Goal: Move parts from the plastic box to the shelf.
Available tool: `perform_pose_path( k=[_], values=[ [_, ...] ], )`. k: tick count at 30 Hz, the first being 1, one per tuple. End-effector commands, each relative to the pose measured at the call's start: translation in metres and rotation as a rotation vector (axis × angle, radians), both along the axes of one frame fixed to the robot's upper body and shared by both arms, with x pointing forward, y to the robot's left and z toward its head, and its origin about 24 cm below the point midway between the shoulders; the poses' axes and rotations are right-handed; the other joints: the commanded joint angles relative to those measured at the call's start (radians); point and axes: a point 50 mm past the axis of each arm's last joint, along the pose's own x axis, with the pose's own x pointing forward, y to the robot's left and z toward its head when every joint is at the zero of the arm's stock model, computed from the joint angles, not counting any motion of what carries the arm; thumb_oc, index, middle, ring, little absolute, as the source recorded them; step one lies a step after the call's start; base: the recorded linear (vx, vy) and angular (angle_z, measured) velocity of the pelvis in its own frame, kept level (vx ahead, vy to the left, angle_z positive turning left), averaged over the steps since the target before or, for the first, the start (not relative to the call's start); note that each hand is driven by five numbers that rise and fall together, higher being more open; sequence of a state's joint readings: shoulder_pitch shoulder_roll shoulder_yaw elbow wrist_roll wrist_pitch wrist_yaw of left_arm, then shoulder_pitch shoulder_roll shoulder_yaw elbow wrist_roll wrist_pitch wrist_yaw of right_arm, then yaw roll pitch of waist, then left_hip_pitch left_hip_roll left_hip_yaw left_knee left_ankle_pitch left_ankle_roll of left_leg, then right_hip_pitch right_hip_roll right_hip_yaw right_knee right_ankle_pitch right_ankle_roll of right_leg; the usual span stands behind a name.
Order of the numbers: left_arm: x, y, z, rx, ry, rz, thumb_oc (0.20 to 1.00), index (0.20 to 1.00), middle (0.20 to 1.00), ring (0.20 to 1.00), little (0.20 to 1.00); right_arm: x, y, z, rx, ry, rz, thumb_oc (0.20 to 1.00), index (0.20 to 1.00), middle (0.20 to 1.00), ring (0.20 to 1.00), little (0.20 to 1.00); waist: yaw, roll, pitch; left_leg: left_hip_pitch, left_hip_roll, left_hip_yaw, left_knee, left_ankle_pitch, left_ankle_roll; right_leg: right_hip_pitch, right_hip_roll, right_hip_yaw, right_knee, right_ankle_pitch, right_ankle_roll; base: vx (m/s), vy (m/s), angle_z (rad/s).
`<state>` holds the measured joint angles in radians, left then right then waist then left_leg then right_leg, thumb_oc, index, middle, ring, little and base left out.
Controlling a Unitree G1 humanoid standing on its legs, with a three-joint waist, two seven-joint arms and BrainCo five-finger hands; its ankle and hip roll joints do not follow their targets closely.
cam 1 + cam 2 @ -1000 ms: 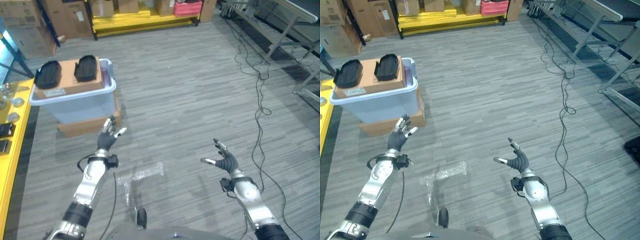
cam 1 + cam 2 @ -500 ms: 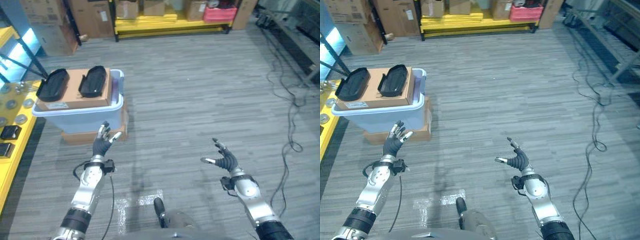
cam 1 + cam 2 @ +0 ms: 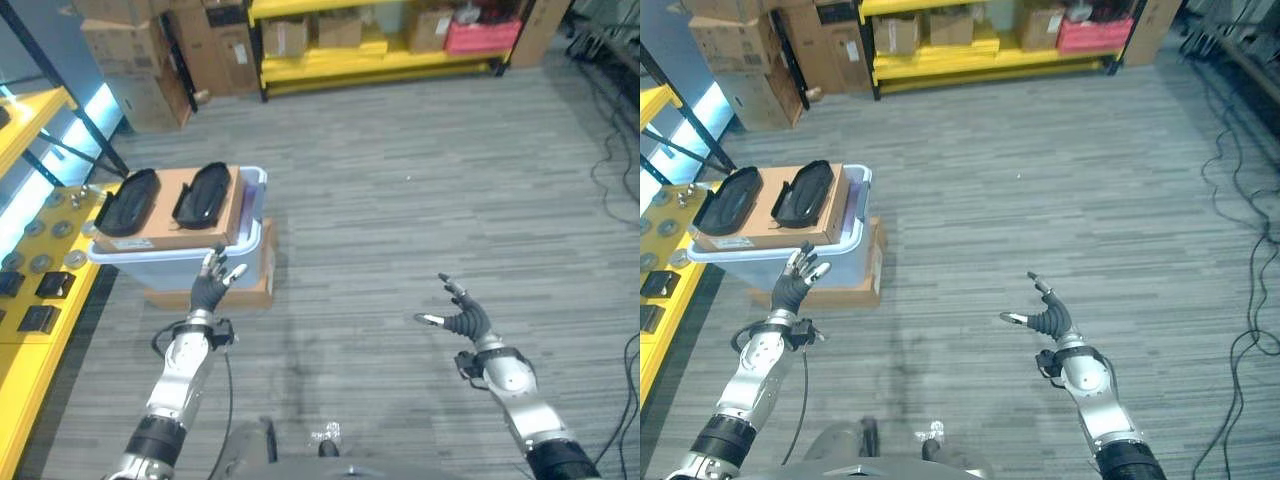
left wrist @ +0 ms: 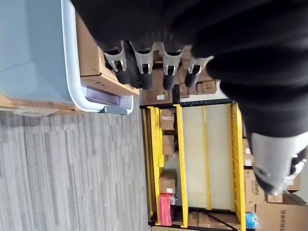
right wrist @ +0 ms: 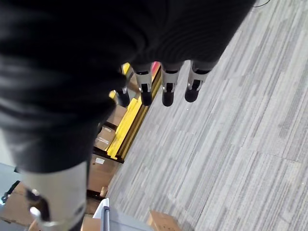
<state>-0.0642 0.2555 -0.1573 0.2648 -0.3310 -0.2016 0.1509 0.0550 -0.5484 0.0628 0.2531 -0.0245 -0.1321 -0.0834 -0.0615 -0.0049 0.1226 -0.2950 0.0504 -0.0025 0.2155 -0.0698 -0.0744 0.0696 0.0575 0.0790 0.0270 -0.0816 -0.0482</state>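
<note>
The pale blue plastic box [image 3: 150, 268] stands on the floor at the left, raised on a flat carton [image 3: 245, 292]. A cardboard box [image 3: 165, 218] fills its top and carries two black oval parts [image 3: 128, 200] [image 3: 203, 194] side by side. My left hand [image 3: 209, 293] is open with fingers raised just in front of the box's near wall; the left wrist view has the box rim [image 4: 72, 72] past its fingers [image 4: 144, 72]. My right hand [image 3: 466, 322] is open over bare floor, far right of the box. The yellow shelf [image 3: 35, 370] runs along the left edge.
Round metal discs [image 3: 45, 262] and small black parts [image 3: 38, 318] lie on the yellow shelf. A yellow rack [image 3: 380, 60] with cartons and a red crate [image 3: 483, 35] lines the back. Stacked cartons [image 3: 120, 60] stand behind the box. Cables [image 3: 610, 130] trail at the right.
The whole view has swung, so the box now sits further right and more of the yellow shelf shows. Both hands keep the same open pose.
</note>
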Motion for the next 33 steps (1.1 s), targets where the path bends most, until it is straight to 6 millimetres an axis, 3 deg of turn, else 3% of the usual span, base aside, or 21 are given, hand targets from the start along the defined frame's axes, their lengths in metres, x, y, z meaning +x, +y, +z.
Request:
perform_pose_path(
  k=[1, 2, 3, 5, 6, 8, 10, 12, 13, 14, 16, 18, 19, 22, 23, 24, 27, 30, 31, 33],
  values=[
    [0.012, 0.01, 0.025, 0.021, -0.126, 0.036, 1.0, 1.0, 1.0, 1.0, 1.0, 0.015, -0.004, 0.032, 0.002, -0.175, -0.019, 1.0, 1.0, 1.0, 1.0, 1.0, 0.024, -0.008, -0.01, 0.077, 0.016, 0.013, -0.031, 0.039, -0.024, 0.007, -0.091, 0.062, 0.1, -0.177, 0.133, 0.38, 0.3, 0.23],
    [0.013, 0.01, 0.028, 0.023, -0.14, 0.036, 1.0, 1.0, 1.0, 1.0, 1.0, 0.013, 0.0, 0.028, 0.025, -0.17, -0.014, 1.0, 1.0, 1.0, 1.0, 1.0, 0.021, 0.011, -0.02, 0.109, 0.038, 0.059, -0.097, 0.046, -0.028, 0.037, -0.097, 0.061, 0.095, -0.197, 0.151, 0.37, 0.304, 0.16],
    [0.013, 0.01, 0.028, 0.023, -0.139, 0.035, 1.0, 1.0, 1.0, 1.0, 1.0, 0.013, 0.0, 0.028, 0.025, -0.169, -0.015, 1.0, 1.0, 1.0, 1.0, 1.0, 0.023, 0.009, -0.018, 0.114, 0.038, 0.061, -0.1, 0.047, -0.028, 0.041, -0.099, 0.063, 0.093, -0.197, 0.151, 0.36, 0.34, -0.03],
    [0.013, 0.01, 0.029, 0.036, -0.143, 0.022, 1.0, 1.0, 1.0, 1.0, 1.0, 0.012, 0.002, 0.025, 0.021, -0.159, -0.014, 1.0, 1.0, 1.0, 1.0, 1.0, 0.026, 0.007, -0.029, 0.117, 0.015, 0.066, -0.069, 0.023, -0.012, 0.059, -0.138, 0.066, 0.093, -0.186, 0.175, 0.27, 0.297, -0.35],
    [0.014, 0.013, 0.031, 0.059, -0.146, 0.018, 1.0, 1.0, 1.0, 1.0, 1.0, 0.011, 0.004, 0.021, 0.035, -0.142, -0.012, 1.0, 1.0, 1.0, 1.0, 1.0, 0.025, -0.001, -0.036, 0.125, -0.005, 0.089, -0.047, -0.013, 0.017, 0.037, -0.178, 0.082, 0.135, -0.16, 0.199, 0.25, 0.272, -0.47],
    [0.014, 0.013, 0.031, 0.059, -0.146, 0.018, 1.0, 1.0, 1.0, 1.0, 1.0, 0.011, 0.004, 0.021, 0.035, -0.142, -0.013, 1.0, 1.0, 1.0, 1.0, 1.0, 0.026, -0.001, -0.037, 0.125, -0.005, 0.09, -0.047, -0.013, 0.018, 0.036, -0.178, 0.083, 0.136, -0.161, 0.199, 0.11, 0.121, -0.32],
    [0.016, 0.025, 0.038, 0.104, -0.168, 0.053, 1.0, 1.0, 1.0, 1.0, 1.0, 0.013, 0.012, 0.014, 0.07, -0.123, -0.004, 1.0, 1.0, 1.0, 1.0, 1.0, 0.022, -0.01, -0.04, 0.177, -0.031, 0.128, -0.07, -0.042, 0.041, -0.016, -0.187, 0.148, 0.203, -0.053, 0.229, 0.29, 0.26, -0.08],
    [0.016, 0.025, 0.038, 0.105, -0.168, 0.054, 1.0, 1.0, 1.0, 1.0, 1.0, 0.013, 0.012, 0.014, 0.07, -0.123, -0.004, 1.0, 1.0, 1.0, 1.0, 1.0, 0.026, -0.011, -0.04, 0.18, -0.03, 0.132, -0.074, -0.041, 0.04, -0.017, -0.187, 0.153, 0.203, -0.053, 0.229, 0.21, 0.145, -0.14],
    [0.015, 0.029, 0.038, 0.112, -0.167, 0.052, 1.0, 1.0, 1.0, 1.0, 1.0, 0.01, 0.014, 0.011, 0.09, -0.111, 0.008, 1.0, 1.0, 1.0, 1.0, 1.0, 0.014, -0.005, -0.041, 0.223, -0.032, 0.148, -0.105, -0.051, 0.056, -0.065, -0.107, 0.186, 0.183, -0.091, 0.215, 0.21, 0.122, -0.12],
    [0.015, 0.028, 0.038, 0.112, -0.167, 0.052, 1.0, 1.0, 1.0, 1.0, 1.0, 0.01, 0.014, 0.011, 0.09, -0.111, 0.008, 1.0, 1.0, 1.0, 1.0, 1.0, 0.015, -0.005, -0.041, 0.223, -0.032, 0.148, -0.105, -0.051, 0.056, -0.065, -0.107, 0.187, 0.184, -0.091, 0.215, 0.29, 0.171, -0.1],
    [0.02, 0.027, 0.04, 0.113, -0.168, 0.047, 1.0, 1.0, 1.0, 1.0, 1.0, 0.008, 0.013, 0.01, 0.125, -0.111, -0.006, 1.0, 1.0, 1.0, 1.0, 1.0, -0.017, 0.001, -0.025, 0.259, -0.048, 0.131, -0.113, -0.07, 0.064, -0.121, -0.009, 0.215, 0.196, -0.111, 0.202, 0.17, 0.082, 0.0],
    [0.021, 0.026, 0.04, 0.116, -0.167, 0.049, 1.0, 1.0, 1.0, 1.0, 1.0, 0.008, 0.013, 0.01, 0.133, -0.118, -0.01, 1.0, 1.0, 1.0, 1.0, 1.0, -0.024, 0.002, -0.019, 0.265, -0.053, 0.119, -0.107, -0.078, 0.065, -0.123, 0.009, 0.224, 0.2, -0.112, 0.198, 0.16, -0.003, 0.34],
    [0.022, 0.026, 0.04, 0.115, -0.172, 0.048, 1.0, 1.0, 1.0, 1.0, 1.0, 0.006, 0.012, 0.01, 0.141, -0.122, -0.016, 1.0, 1.0, 1.0, 1.0, 1.0, -0.026, 0.001, -0.013, 0.278, -0.063, 0.102, -0.087, -0.101, 0.065, -0.108, 0.023, 0.227, 0.206, -0.129, 0.166, 0.17, -0.041, 0.59],
    [0.022, 0.026, 0.04, 0.115, -0.172, 0.048, 1.0, 1.0, 1.0, 1.0, 1.0, 0.005, 0.012, 0.009, 0.141, -0.122, -0.016, 1.0, 1.0, 1.0, 1.0, 1.0, -0.028, 0.001, -0.011, 0.279, -0.062, 0.1, -0.083, -0.103, 0.065, -0.105, 0.023, 0.224, 0.206, -0.13, 0.165, 0.08, -0.046, 0.62],
    [0.021, 0.027, 0.042, 0.107, -0.183, 0.055, 1.0, 1.0, 1.0, 1.0, 1.0, 0.006, 0.01, 0.011, 0.142, -0.127, -0.016, 1.0, 1.0, 1.0, 1.0, 1.0, -0.017, 0.004, -0.009, 0.272, -0.074, 0.079, -0.022, -0.098, 0.052, -0.085, 0.022, 0.213, 0.2, -0.134, 0.152, 0.23, -0.167, 0.46],
    [0.018, 0.028, 0.041, 0.058, -0.188, 0.071, 1.0, 1.0, 1.0, 1.0, 1.0, 0.007, 0.004, 0.016, 0.122, -0.131, -0.012, 1.0, 1.0, 1.0, 1.0, 1.0, 0.002, -0.001, 0.013, 0.179, -0.103, 0.036, 0.209, -0.046, 0.002, -0.046, -0.006, 0.189, 0.175, -0.122, 0.141, 0.22, -0.165, 0.44],
    [0.015, 0.029, 0.038, 0.058, -0.18, 0.076, 1.0, 1.0, 1.0, 1.0, 1.0, 0.008, 0.0, 0.021, 0.109, -0.146, -0.019, 1.0, 1.0, 1.0, 1.0, 1.0, 0.013, 0.001, 0.019, 0.125, -0.114, 0.004, 0.321, -0.025, -0.018, -0.011, -0.017, 0.182, 0.152, -0.126, 0.129, 0.15, 0.014, 0.57],
    [0.011, 0.033, 0.034, 0.064, -0.163, 0.099, 1.0, 1.0, 1.0, 1.0, 1.0, 0.009, -0.002, 0.024, 0.103, -0.157, -0.031, 1.0, 1.0, 1.0, 1.0, 1.0, 0.028, 0.001, 0.022, 0.104, -0.095, -0.011, 0.333, -0.027, -0.016, 0.01, -0.039, 0.179, 0.147, -0.139, 0.125, 0.12, 0.094, 0.18],
    [0.007, 0.038, 0.032, 0.058, -0.156, 0.126, 1.0, 1.0, 1.0, 1.0, 1.0, 0.011, -0.004, 0.028, 0.094, -0.178, -0.037, 1.0, 1.0, 1.0, 1.0, 1.0, 0.04, -0.002, 0.017, 0.104, -0.059, -0.053, 0.267, -0.047, -0.009, 0.002, -0.063, 0.18, 0.147, -0.146, 0.133, 0.1, 0.186, -0.21],
    [0.008, 0.039, 0.031, 0.064, -0.152, 0.139, 1.0, 1.0, 1.0, 1.0, 1.0, 0.014, -0.005, 0.031, 0.09, -0.19, -0.044, 1.0, 1.0, 1.0, 1.0, 1.0, 0.046, -0.005, 0.008, 0.107, 0.002, -0.089, 0.156, -0.033, -0.018, -0.008, -0.087, 0.179, 0.137, -0.16, 0.146, 0.13, 0.286, -0.35]
  ],
)
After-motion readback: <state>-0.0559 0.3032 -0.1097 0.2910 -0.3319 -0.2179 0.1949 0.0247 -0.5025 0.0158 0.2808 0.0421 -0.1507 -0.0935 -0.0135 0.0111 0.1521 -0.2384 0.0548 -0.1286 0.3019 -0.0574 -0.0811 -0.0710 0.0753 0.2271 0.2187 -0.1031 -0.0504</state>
